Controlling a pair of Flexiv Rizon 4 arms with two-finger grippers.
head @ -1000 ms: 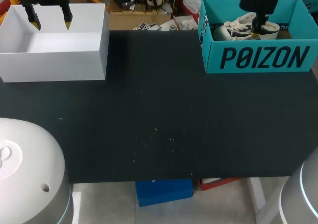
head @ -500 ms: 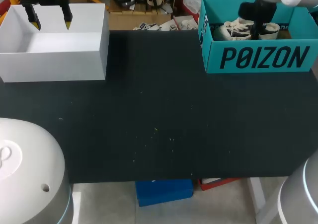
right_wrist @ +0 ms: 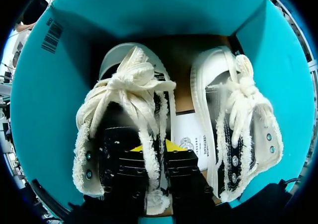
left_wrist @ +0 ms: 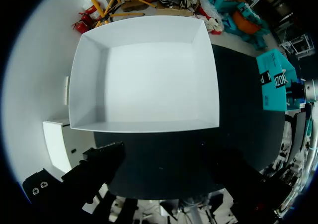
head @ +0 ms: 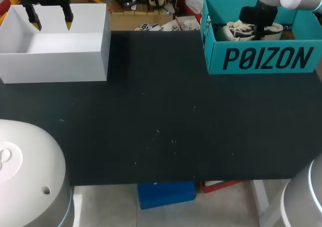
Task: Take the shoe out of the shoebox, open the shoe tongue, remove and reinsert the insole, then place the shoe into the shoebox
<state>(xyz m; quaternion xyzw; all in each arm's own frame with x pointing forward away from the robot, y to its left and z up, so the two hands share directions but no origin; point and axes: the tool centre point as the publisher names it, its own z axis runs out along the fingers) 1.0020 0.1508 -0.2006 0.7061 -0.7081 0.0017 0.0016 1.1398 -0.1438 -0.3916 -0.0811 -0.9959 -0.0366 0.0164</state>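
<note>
The teal shoebox point(head: 261, 60) stands at the table's far right with two black-and-cream high-top shoes in it. My right gripper point(head: 258, 29) is down inside the box. In the right wrist view its yellow-tipped fingers point(right_wrist: 171, 145) pinch the frayed cream side wall of the nearer shoe point(right_wrist: 124, 95), so the right gripper point(right_wrist: 154, 147) is shut on that shoe. The second shoe point(right_wrist: 238, 129) lies beside it, apart from the fingers. My left gripper point(head: 51, 21) hangs open over the white box point(head: 55, 61), holding nothing.
The white box point(left_wrist: 144, 85) at the far left is empty inside. A printed card point(right_wrist: 191, 134) lies on the shoebox floor between the shoes. The teal box walls point(right_wrist: 39, 110) stand close around my right gripper.
My right gripper's fingers have closed in on the shoe's side wall, and its wrist has shifted slightly inside the box. The left arm has not moved.
</note>
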